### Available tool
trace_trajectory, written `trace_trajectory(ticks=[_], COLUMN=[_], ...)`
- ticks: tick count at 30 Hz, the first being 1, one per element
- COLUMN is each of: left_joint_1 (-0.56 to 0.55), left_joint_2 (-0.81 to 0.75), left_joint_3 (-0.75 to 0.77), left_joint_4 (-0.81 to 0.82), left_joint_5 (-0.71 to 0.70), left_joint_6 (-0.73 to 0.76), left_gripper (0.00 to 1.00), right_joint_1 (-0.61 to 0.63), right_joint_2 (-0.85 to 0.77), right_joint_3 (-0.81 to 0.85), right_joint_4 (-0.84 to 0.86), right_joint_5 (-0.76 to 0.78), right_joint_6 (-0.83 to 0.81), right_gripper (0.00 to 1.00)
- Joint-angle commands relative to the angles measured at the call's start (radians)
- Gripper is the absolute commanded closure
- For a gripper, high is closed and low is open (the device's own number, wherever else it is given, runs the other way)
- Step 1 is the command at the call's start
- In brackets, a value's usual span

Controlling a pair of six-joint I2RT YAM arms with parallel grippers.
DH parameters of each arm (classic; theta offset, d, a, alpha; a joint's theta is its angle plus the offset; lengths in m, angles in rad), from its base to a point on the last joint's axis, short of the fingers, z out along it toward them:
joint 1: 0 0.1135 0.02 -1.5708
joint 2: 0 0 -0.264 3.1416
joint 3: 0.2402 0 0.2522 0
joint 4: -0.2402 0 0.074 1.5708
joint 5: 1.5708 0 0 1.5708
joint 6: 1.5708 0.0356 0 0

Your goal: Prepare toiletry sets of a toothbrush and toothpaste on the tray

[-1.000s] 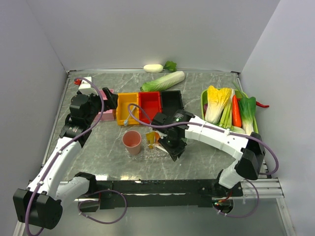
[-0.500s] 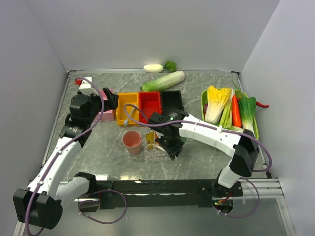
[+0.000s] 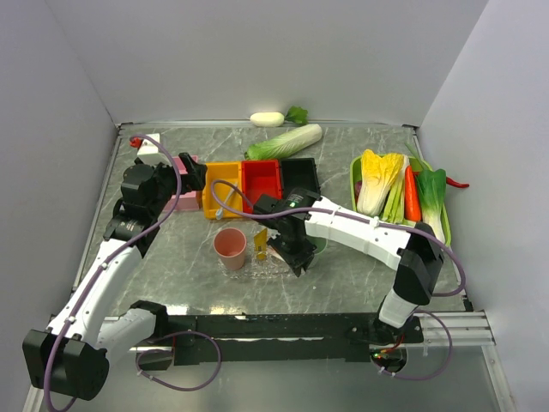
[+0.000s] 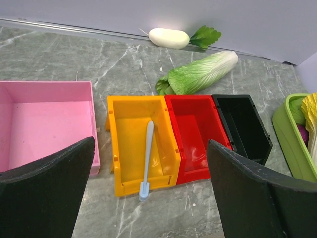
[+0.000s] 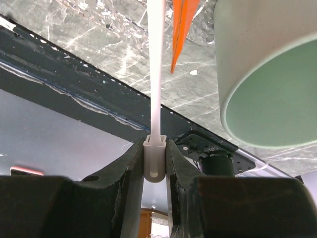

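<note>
My right gripper (image 3: 293,257) is over the clear speckled tray (image 3: 254,269), shut on the end of a white toothbrush (image 5: 157,74) that sticks out from the jaws (image 5: 157,163). An orange toothpaste tube (image 5: 182,25) lies just beyond it; a yellow-orange tube (image 3: 260,243) stands on the tray. My left gripper (image 3: 193,172) is open and empty (image 4: 151,144) above the bins. A second pale toothbrush (image 4: 147,158) lies in the yellow bin (image 4: 168,148), its head over the front edge; it also shows in the top view (image 3: 225,199).
A pink cup (image 3: 230,247) stands at the tray's left and a green cup (image 5: 267,74) beside my right gripper. Pink (image 4: 44,119), red (image 4: 193,139) and black (image 4: 242,126) bins flank the yellow one. Cabbage (image 3: 285,142) and radish (image 3: 267,119) lie behind; a green vegetable tray (image 3: 443,219) is at right.
My right arm has shifted a little to the left over the tray with the toothbrush in its grip. The left arm has not moved.
</note>
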Motion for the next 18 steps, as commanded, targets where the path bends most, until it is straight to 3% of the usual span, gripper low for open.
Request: trace_trajectory(ticks=[1, 18], left_joint_1=[0.004, 0.004], left_joint_2=[-0.013, -0.007], left_joint_3=[0.049, 0.051], left_joint_4=[0.002, -0.001], left_joint_5=[0.022, 0.022], left_joint_6=[0.008, 0.009], left_gripper=[0.01, 0.01], right_joint_1=[-0.007, -0.011], right_joint_2=[0.016, 0.005], right_joint_3=[0.043, 0.057], right_joint_4=[-0.118, -0.110], right_joint_5=[0.025, 0.033], right_joint_6=[-0.002, 0.007], right_gripper=[0.96, 0.59])
